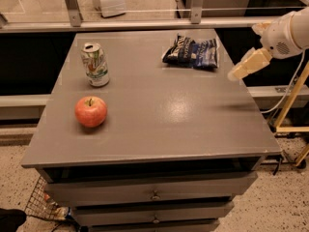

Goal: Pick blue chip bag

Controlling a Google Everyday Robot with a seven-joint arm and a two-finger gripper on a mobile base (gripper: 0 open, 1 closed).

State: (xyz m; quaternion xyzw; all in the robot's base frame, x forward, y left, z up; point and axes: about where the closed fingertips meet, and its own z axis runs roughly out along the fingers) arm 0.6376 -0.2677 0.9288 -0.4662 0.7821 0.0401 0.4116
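Crumpled dark navy-blue foil chip bag (190,52) with white lettering, flat on the far right of the grey table top (159,115). Just right of it, raised past the table edge: cream robot gripper (241,69), not touching; fully open. Far left: upright green-and-white drink can (95,64); nearer, round red apple (91,111).

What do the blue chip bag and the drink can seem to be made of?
The blue chip bag looks like thin glossy foil or plastic film: crumpled, catching light. The drink can looks like printed metal, probably aluminium: shiny rim. The claw, right of the bag, looks like matte cream plastic.
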